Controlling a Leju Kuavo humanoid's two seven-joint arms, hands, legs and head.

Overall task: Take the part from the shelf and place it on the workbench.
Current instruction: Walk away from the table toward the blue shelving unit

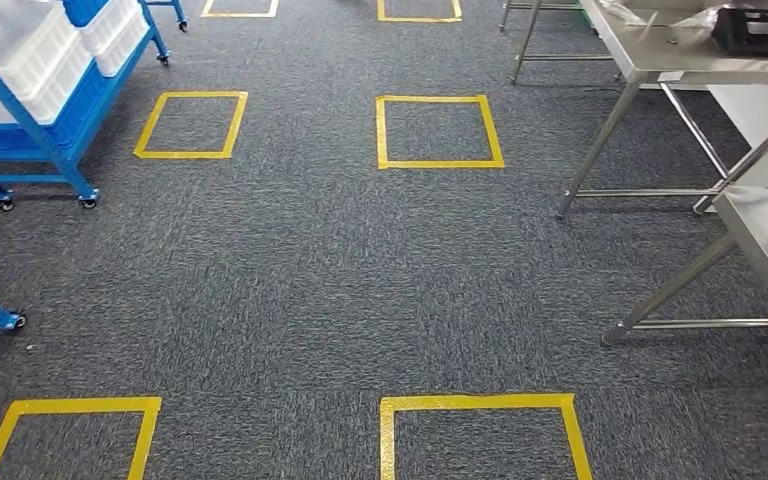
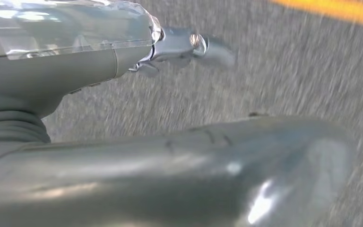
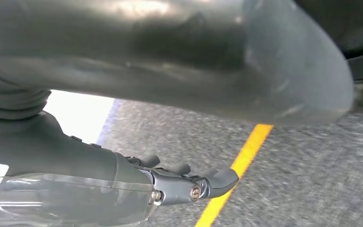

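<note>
1. Grey carpet [image 1: 290, 290] is marked with yellow tape squares [image 1: 439, 132].
2. White bins [image 1: 30, 55] are stacked at the upper left.
3. A black tray [image 1: 765, 30] is seen at the upper right.

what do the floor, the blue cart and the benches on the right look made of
Floor: grey carpet, matte, speckled weave, yellow tape squares stuck on it.
Blue cart: painted metal frame by the look, holding whitish, probably plastic bins.
Benches: bare steel, brushed sheen, tubular legs.
</note>
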